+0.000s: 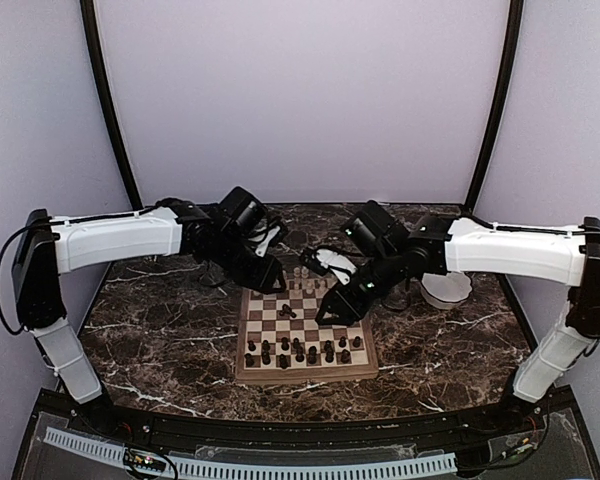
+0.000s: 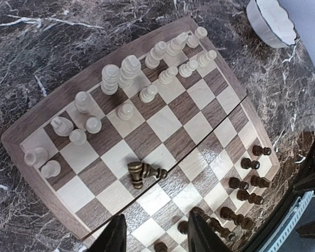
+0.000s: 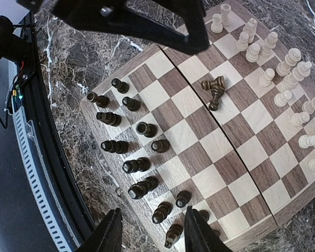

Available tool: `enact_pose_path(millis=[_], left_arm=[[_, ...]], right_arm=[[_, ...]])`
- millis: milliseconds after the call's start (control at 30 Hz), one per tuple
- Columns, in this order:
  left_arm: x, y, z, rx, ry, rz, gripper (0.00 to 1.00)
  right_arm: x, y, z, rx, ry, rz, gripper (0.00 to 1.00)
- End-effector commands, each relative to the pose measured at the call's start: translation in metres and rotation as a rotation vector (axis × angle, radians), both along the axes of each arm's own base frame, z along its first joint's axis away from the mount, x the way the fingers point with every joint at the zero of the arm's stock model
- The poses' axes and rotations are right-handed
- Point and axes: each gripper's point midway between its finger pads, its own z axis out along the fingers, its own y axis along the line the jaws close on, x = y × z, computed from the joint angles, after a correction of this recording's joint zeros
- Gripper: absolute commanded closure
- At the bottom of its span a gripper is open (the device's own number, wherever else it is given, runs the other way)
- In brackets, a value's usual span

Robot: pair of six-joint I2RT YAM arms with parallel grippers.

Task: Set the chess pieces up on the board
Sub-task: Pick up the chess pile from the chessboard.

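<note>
On the board [image 1: 305,374] — midway — two toppled dark pieces [image 2: 145,173] lie ahead of both arms' open jaws.

You get soft, even light from overhead: faint shadows under the chess pieces [image 2: 110,79], a dull sheen on the marble desk [image 1: 170,340]. From the top camera the pieces look small and fuzzy. Both wrist cameras bow the rim of the board [image 2: 52,113], and the fingers [image 2: 114,236] of the left gripper [image 2: 153,236] read as dark, soft-edged silhouettes. The bowl [image 2: 273,21] by the desk's right edge nearly blows out.
</note>
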Motion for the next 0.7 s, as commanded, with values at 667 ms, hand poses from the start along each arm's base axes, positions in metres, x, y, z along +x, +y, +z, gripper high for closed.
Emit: enact_pose_path(millis=[667], left_arm=[[0.02, -0.015, -0.055, 0.242, 0.028, 0.023, 0.59]], right_arm=[[0.004, -0.025, 0.009, 0.017, -0.027, -0.086, 0.58]])
